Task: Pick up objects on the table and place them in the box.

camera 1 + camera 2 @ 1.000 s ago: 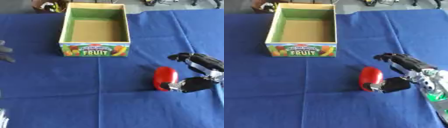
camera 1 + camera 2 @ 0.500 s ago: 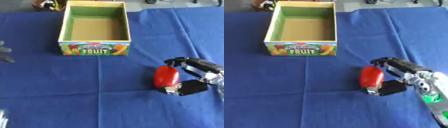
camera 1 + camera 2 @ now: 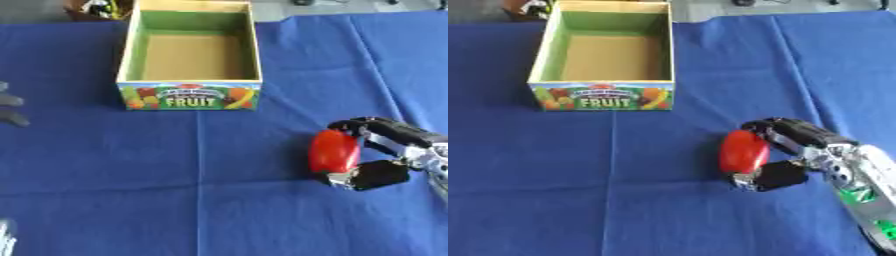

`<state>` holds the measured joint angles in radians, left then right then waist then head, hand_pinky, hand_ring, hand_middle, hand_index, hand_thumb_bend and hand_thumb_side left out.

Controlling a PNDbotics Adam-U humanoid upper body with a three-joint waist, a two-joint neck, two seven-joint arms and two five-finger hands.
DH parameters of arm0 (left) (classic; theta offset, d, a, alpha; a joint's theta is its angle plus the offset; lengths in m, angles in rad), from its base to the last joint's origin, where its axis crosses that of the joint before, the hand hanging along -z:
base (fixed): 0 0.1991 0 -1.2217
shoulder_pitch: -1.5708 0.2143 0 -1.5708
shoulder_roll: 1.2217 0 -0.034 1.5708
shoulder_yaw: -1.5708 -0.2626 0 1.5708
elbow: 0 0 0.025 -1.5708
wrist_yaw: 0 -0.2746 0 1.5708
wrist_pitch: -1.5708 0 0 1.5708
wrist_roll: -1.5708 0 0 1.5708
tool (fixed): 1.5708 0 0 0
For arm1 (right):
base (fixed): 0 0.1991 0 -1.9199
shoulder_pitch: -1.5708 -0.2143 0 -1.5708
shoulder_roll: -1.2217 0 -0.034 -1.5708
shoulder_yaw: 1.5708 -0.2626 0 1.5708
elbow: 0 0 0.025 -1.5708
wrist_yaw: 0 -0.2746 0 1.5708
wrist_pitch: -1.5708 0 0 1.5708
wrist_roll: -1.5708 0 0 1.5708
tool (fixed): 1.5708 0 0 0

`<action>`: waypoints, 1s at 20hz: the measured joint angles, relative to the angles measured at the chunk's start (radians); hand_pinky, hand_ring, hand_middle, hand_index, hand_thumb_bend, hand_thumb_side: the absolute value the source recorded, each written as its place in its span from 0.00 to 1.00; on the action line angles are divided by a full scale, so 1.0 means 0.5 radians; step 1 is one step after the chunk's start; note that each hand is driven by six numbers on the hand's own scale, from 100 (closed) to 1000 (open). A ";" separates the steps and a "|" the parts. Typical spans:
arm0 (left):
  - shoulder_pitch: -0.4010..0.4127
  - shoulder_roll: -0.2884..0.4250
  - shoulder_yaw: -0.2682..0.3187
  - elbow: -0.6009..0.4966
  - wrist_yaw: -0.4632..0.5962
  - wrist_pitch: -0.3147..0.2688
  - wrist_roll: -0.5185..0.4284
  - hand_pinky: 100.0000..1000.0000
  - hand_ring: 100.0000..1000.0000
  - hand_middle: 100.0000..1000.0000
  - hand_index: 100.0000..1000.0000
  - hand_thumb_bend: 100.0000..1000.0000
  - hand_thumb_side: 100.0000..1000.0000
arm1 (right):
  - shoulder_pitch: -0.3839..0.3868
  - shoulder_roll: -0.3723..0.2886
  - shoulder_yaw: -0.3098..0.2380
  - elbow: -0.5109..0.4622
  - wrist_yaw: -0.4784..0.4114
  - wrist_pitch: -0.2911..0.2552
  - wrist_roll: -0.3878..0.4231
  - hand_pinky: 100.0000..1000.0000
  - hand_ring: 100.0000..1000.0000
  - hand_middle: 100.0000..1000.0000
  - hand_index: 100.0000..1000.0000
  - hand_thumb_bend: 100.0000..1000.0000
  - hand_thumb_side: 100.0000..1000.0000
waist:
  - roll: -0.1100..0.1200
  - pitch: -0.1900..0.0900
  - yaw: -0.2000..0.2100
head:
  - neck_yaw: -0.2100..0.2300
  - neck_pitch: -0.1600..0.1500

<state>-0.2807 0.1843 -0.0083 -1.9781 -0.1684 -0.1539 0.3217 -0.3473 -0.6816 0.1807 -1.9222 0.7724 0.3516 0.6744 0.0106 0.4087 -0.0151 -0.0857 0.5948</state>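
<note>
R hand (image 3: 785,152) curled round a red object (image 3: 743,151) on the blue cloth (image 3: 623,190), fingers above, thumb below, near-right of the FRUIT box (image 3: 191,55). L hand (image 3: 10,107) just at left edge, fingers unclear.

Right hand (image 3: 794,152) low over the table near its right edge, forearm coming in from the lower right corner, fingers (image 3: 776,129) curled over the top and thumb below, closed round a red object (image 3: 743,151). Left hand (image 3: 10,107) at the left edge, only dark fingertips showing.
</note>
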 measured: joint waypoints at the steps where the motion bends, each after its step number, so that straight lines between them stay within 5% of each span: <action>1: 0.000 0.000 0.000 0.000 0.000 0.000 0.000 0.32 0.49 0.51 0.79 0.00 1.00 | -0.007 0.000 0.003 0.011 0.002 0.003 -0.013 0.66 0.76 0.80 0.99 0.42 0.60 | 0.000 0.001 0.001 | -0.001 -0.001; 8: 0.000 0.000 0.000 0.000 0.001 0.004 -0.004 0.32 0.49 0.51 0.78 0.00 1.00 | -0.032 0.016 0.009 0.067 0.018 0.005 -0.067 0.56 0.72 0.76 0.96 0.34 0.54 | 0.002 0.008 0.003 | -0.010 -0.007; 13: 0.000 0.000 0.000 0.000 0.002 0.005 -0.005 0.32 0.49 0.51 0.78 0.00 1.00 | -0.037 0.017 0.009 0.070 -0.023 0.014 -0.121 0.43 0.62 0.61 0.83 0.25 0.46 | 0.002 0.010 0.003 | -0.011 -0.007; 20: 0.000 -0.001 0.000 0.000 0.002 0.011 -0.005 0.32 0.49 0.51 0.78 0.00 1.00 | -0.033 0.017 0.021 0.064 -0.131 0.059 -0.263 0.32 0.60 0.52 0.75 0.00 0.22 | 0.002 0.011 0.003 | -0.012 -0.015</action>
<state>-0.2807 0.1840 -0.0084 -1.9781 -0.1675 -0.1487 0.3194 -0.3637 -0.6729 0.1913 -1.8902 0.7067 0.3809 0.5429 0.0115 0.4143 -0.0134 -0.0918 0.5872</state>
